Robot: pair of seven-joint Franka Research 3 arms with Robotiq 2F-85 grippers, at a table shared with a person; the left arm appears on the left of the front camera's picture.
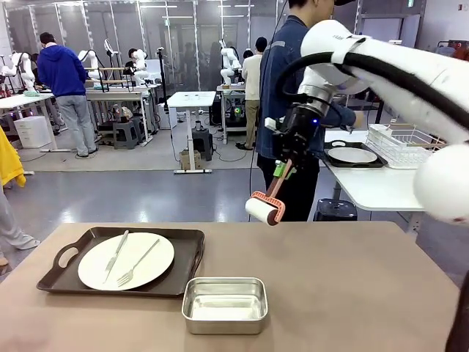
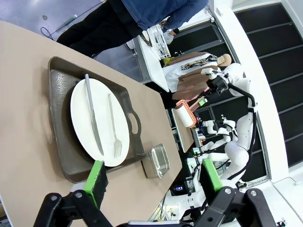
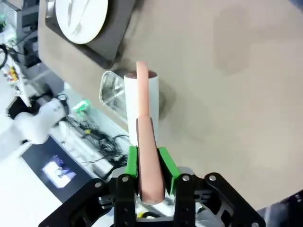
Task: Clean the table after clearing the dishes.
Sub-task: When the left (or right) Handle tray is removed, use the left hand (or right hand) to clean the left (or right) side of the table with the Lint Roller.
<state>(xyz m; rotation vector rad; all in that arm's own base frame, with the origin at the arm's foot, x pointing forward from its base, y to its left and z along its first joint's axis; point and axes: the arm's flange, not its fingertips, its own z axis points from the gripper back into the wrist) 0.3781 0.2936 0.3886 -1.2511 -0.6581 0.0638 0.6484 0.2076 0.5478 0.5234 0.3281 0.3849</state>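
Step in hand: clearing is judged part done, with cleaning being prepared.

Right gripper point(image 1: 282, 170): clenched on the pink handle of the roller point(image 1: 264, 208), which hangs in the air above the far edge of the worktop point(image 1: 344, 286), white drum lowest and clear of the surface.

Left gripper point(image 2: 154, 175): released, jaws wide, nothing between them. It hovers over the worktop beside the near end of the tray point(image 1: 187, 249).

Dishes: one plate point(image 1: 126, 261), carrying a knife point(image 1: 116, 257) and a fork point(image 1: 139, 262), sits on that tray at the robot's left of the worktop. A second plate point(image 1: 352, 155) sits on a dark tray on the white-topped side table, beside the person.

Other items: an empty steel pan point(image 1: 224, 325) stands just beside the tray, near the robot's edge.

Next move, as judged: the tray must leave the worktop before full cleaning. The open left gripper is best placed and would need a firm hold on the rim or a handle, keeping the tray level so the cutlery does not slide. The roller may then descend onto the bare right half.
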